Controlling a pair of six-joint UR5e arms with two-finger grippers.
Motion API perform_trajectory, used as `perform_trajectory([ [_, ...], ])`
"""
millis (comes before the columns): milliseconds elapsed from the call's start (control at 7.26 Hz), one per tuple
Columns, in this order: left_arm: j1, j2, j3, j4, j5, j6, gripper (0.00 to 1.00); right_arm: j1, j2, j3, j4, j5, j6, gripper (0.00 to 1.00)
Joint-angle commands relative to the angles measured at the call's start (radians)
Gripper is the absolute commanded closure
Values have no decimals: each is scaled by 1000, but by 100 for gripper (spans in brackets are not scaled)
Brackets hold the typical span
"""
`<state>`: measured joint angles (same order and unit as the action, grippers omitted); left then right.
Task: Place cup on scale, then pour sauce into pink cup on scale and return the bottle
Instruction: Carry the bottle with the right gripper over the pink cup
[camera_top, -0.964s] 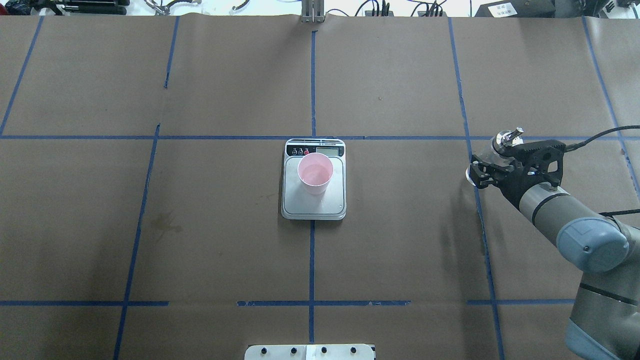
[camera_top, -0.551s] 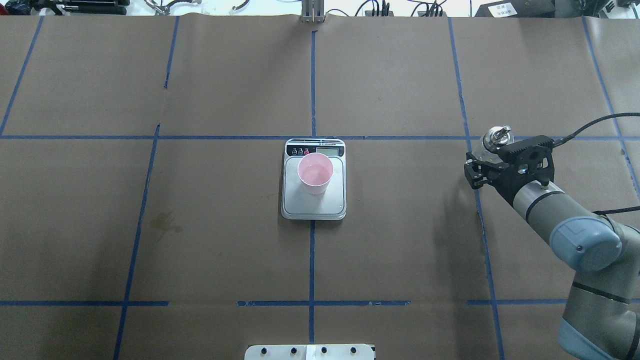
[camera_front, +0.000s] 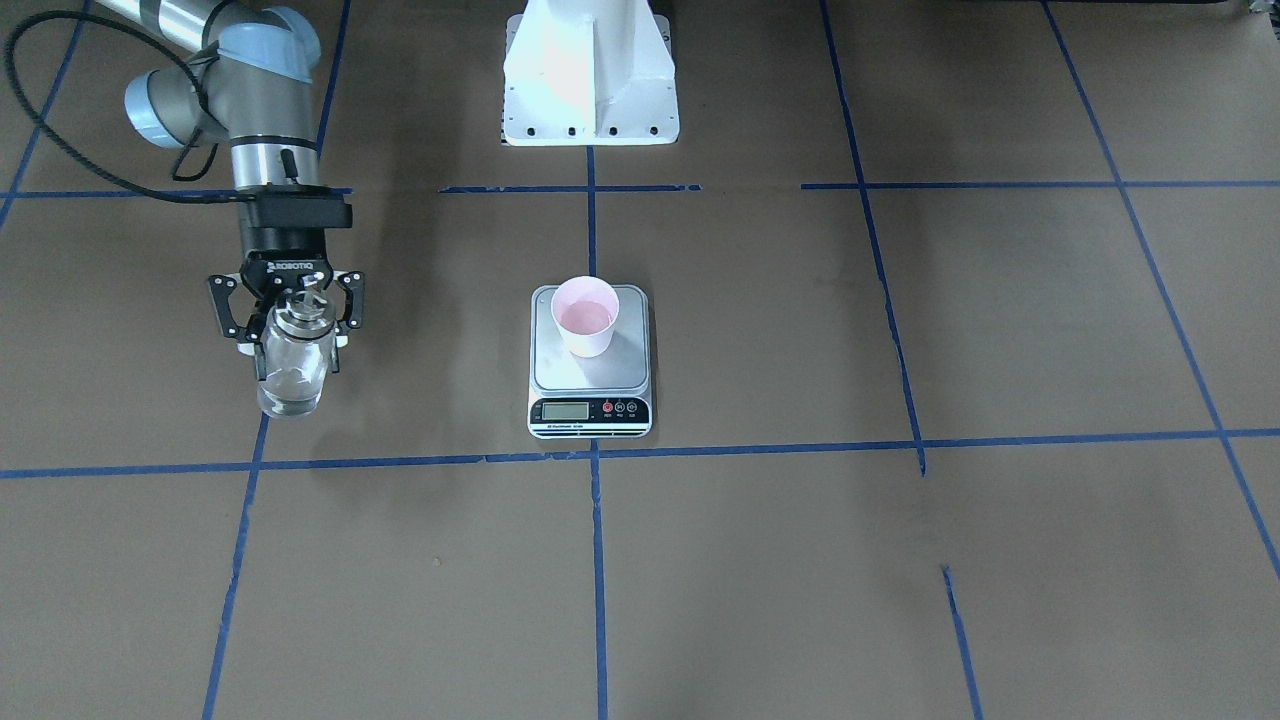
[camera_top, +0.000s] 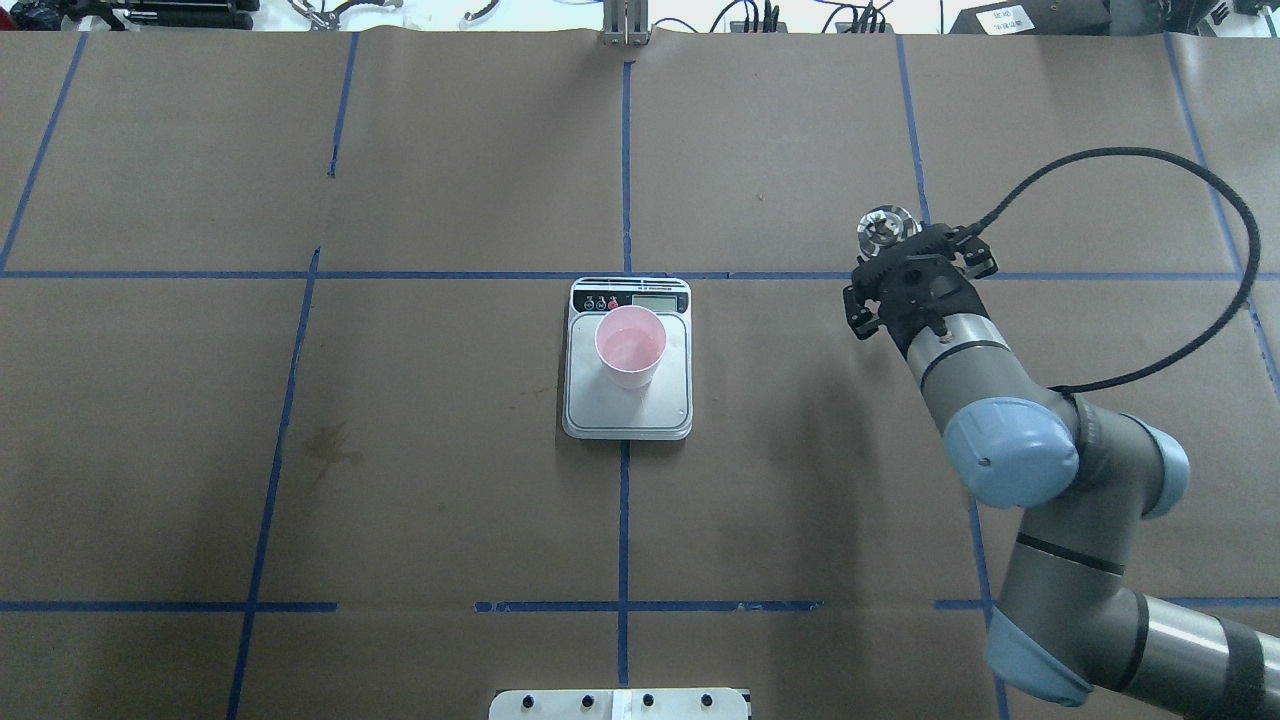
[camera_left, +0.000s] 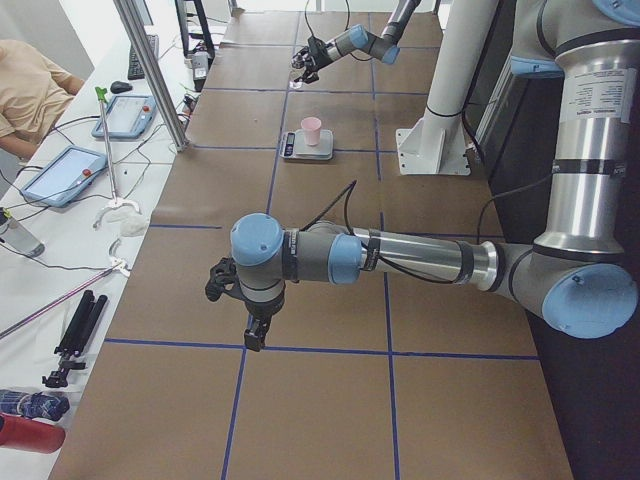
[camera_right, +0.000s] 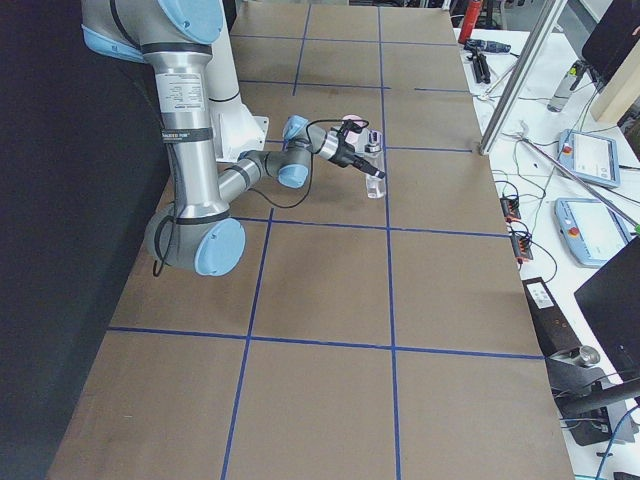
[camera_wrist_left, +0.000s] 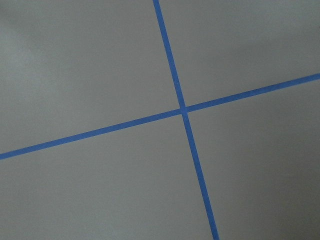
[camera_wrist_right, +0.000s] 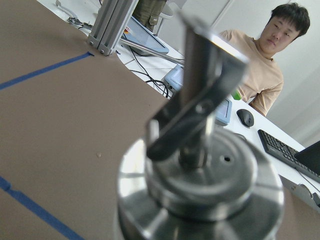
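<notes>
Done: cup (camera_top: 630, 345) is set on scale (camera_top: 626, 412).
Right jaws: clamped on bottle (camera_front: 291, 385), well apart from cup.
Left jaws: state cannot be told.
Remaining: pour judged not yet made; bottle return.

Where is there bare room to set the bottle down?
Bare paper lies between the bottle, held by the right gripper, and the scale. The squares beyond the scale, on the robot's left, are bare too. Only the scale's platform is crowded, by the cup.

Right gripper (camera_front: 295, 350), arm extended, clamps the bottle (camera_front: 290, 385) in its fingers; left gripper (camera_left: 254, 335) points down, state unclear.
</notes>
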<state>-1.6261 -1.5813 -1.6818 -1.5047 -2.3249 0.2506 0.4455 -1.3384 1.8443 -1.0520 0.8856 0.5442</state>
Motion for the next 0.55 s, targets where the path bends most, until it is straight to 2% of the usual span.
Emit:
perform_trajectory([
  [0, 0, 1, 1, 6, -28, -2, 0, -17, 152, 7, -231, -42, -13, 100],
  [138, 0, 1, 2, 8, -28, -2, 0, -24, 151, 29, -243, -62, -32, 100],
  [275, 0, 1, 4, 11, -28, -2, 0, -63, 181, 32, -267, -104, -144, 100],
  [413, 0, 3, 5, 12, -28, -2, 0, -109, 221, 35, -402, -197, -221, 100],
])
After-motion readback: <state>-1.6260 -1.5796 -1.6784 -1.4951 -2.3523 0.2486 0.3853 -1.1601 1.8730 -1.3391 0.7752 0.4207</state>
